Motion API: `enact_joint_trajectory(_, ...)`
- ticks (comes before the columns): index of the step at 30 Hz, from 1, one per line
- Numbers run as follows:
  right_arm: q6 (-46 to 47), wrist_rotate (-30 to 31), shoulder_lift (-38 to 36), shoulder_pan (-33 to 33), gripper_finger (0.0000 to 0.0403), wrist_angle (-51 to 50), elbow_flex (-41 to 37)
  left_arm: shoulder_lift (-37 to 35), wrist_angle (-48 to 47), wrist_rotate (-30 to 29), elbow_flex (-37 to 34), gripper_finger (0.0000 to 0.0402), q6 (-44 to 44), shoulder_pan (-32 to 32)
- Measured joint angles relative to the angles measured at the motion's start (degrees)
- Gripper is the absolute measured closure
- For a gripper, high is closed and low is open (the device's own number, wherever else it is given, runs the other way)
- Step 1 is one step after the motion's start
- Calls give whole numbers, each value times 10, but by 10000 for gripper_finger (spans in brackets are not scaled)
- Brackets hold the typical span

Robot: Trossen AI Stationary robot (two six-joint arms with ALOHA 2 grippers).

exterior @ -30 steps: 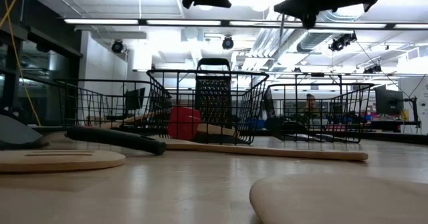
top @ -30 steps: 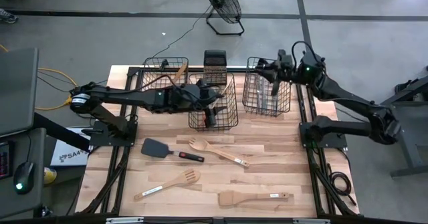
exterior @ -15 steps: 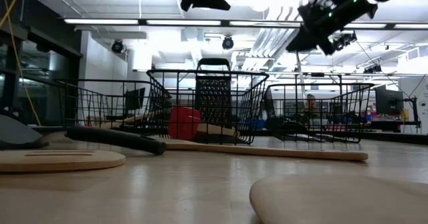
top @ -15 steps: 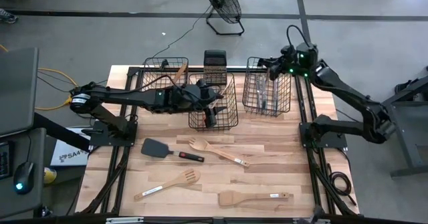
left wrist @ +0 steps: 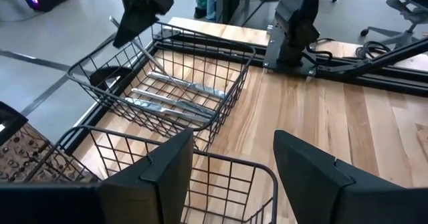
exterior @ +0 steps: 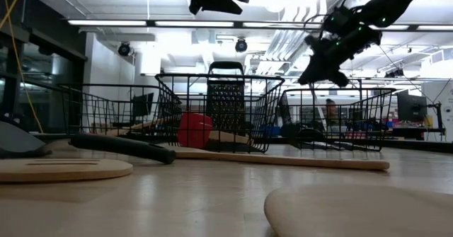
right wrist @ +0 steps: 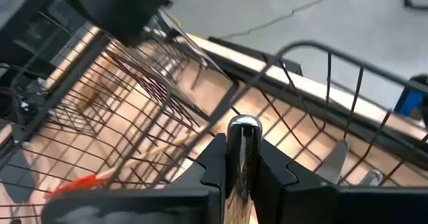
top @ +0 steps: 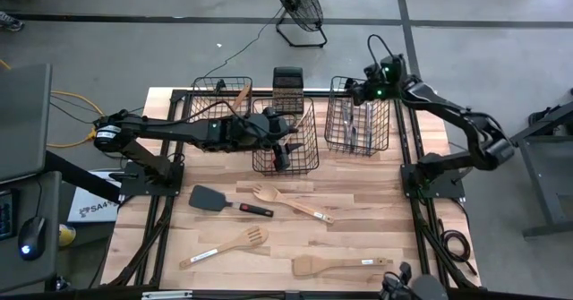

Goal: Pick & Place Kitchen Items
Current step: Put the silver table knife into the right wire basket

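My right pincer (top: 356, 91) hangs above the far edge of the right wire basket (top: 356, 125), its fingers (right wrist: 277, 174) closed on the handle of a piece of silver cutlery (right wrist: 242, 150); in the right wrist view the rounded metal end stands up between them. The same basket holds several more silver pieces (left wrist: 175, 97) lying flat on its floor.

My left pincer (top: 288, 143) hovers over the middle wire basket (top: 286, 161), its fingers (left wrist: 164, 170) spread apart with nothing between them. In the low view a red spatula head (exterior: 194, 129) lies inside that basket. The left wire basket (top: 219, 98) holds a pale wooden utensil (top: 240, 94), its handle leaning against the far rim.

On the open bench (top: 385, 210) lie four items, apart from one another:
- a black spatula with a red handle end (top: 215, 199), nearest the left side;
- a wooden fork (top: 291, 202) just beside it, toward the centre;
- a slotted wooden spatula (top: 228, 245) nearer the front edge;
- a flat wooden spatula (top: 336, 265) at the front right.

A black grater (top: 287, 78) stands inside the middle basket, at its far end.
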Motion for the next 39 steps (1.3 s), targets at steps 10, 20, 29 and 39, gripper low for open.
enact_joint_trajectory(10, -14, 0, 41, 0, 371, 1, 0, 0, -8, 0, 0, 199, -11, 0)
enact_joint_trajectory(20, -14, -1, 62, -5, 371, -1, 0, 0, -9, 0, 0, 199, -11, 0)
enact_joint_trajectory(29, -5, -4, 93, -10, 371, 5, 0, 0, -9, 0, 0, 199, -11, 0)
enact_joint_trajectory(39, -8, 27, 129, -10, 371, 17, 0, 0, -9, 0, 0, 199, -11, 0)
